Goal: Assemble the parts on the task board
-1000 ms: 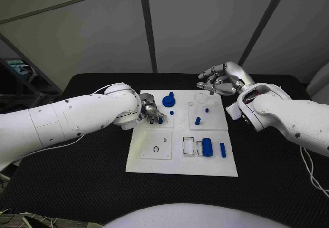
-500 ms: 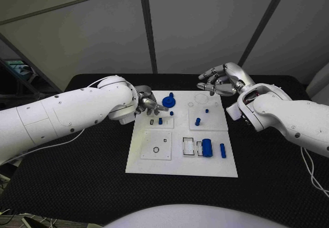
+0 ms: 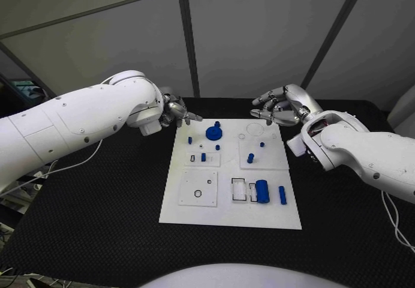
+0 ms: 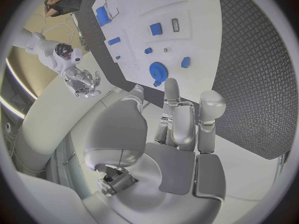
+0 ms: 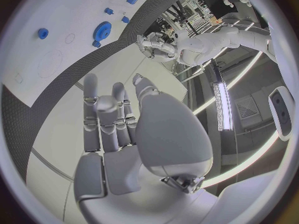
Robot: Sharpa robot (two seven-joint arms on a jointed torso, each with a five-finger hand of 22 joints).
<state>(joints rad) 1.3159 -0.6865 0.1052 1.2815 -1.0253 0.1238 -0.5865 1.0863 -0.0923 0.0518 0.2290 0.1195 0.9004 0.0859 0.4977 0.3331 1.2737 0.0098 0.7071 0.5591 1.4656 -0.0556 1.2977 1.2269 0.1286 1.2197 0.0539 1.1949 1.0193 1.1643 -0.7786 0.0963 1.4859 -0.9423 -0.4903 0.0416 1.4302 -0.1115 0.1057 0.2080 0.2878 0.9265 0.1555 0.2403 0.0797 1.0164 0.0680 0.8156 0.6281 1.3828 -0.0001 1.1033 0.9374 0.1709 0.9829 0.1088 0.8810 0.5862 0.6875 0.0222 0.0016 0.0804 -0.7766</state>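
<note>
Two hands hovering off the task board [image 3: 195, 213]: left hand [image 3: 173, 112] and right hand [image 3: 278, 105], fingers loosely curled, holding nothing. Blue gear [image 3: 213, 131] lying near far edge; approaching squarely from above is advisable.

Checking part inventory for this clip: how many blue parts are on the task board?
9: gear and peg far-left; pegs mid-left; pegs right plate; cylinder and bar near-right. More could be hidden.
</note>
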